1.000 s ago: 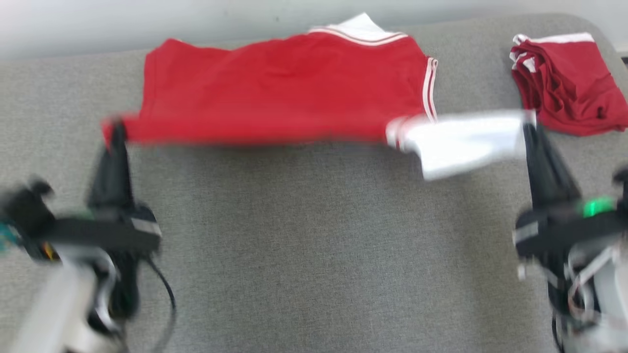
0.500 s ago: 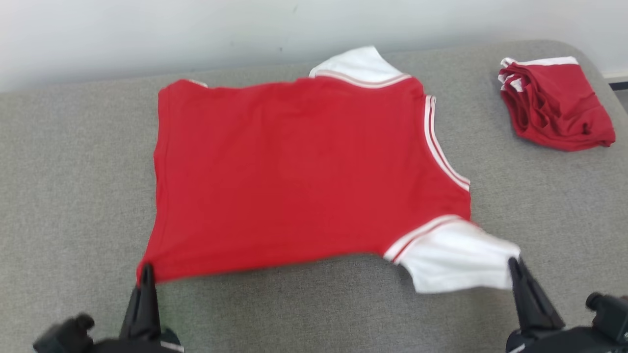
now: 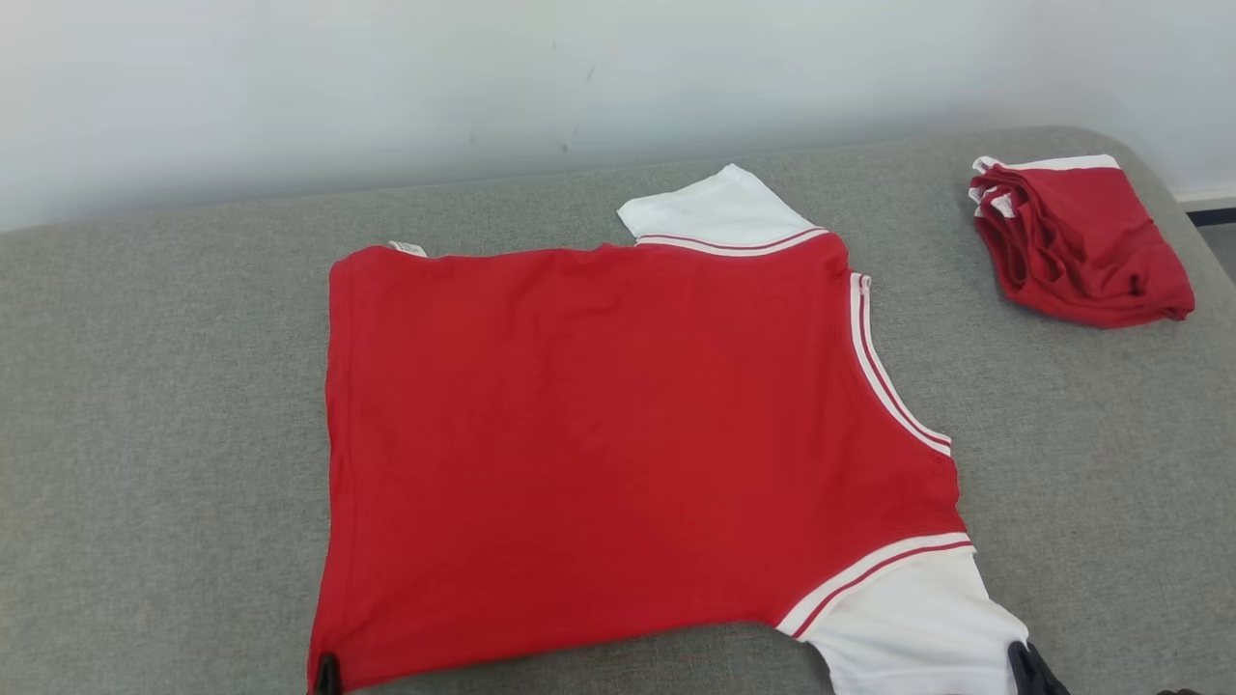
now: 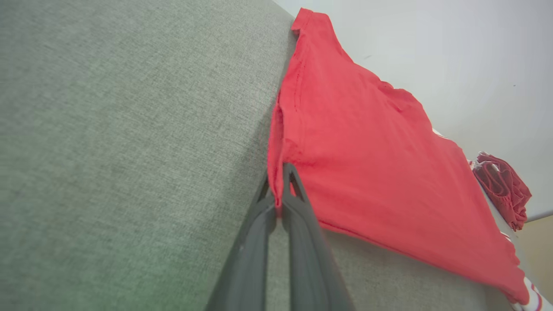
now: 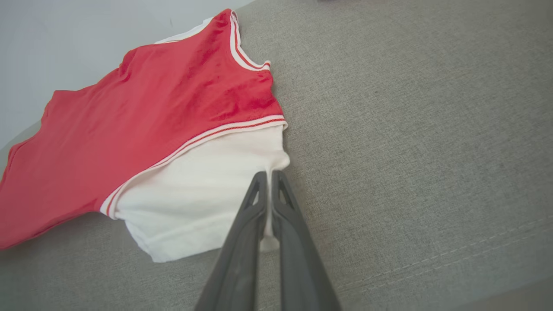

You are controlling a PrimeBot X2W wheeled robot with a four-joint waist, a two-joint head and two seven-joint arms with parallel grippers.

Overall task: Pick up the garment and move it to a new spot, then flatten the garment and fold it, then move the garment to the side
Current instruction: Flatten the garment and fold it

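The left gripper is peeking in at the bottom edge of the head view as a dark tip, the rest of it being cut off. In its own wrist view the two fingers are pressing tight together on the near left corner of the red shirt, with the hem pinched between them. The right gripper is likewise being cropped at the lower right. Its fingers are clamping the outer edge of the near white sleeve, and a sliver of white cloth is showing in the slit between them.

The shirt is lying spread almost flat in the middle of the grey cushion, its striped neckline facing right and its near edge running out of the head view. The far sleeve is sticking out past the far edge. A pale scrap at the far left corner is possibly a label, too small to tell.

Bare cushion is stretching wide on the left and in a narrower band up to the wall. A folded red pile is sitting well apart near the rounded far right corner.
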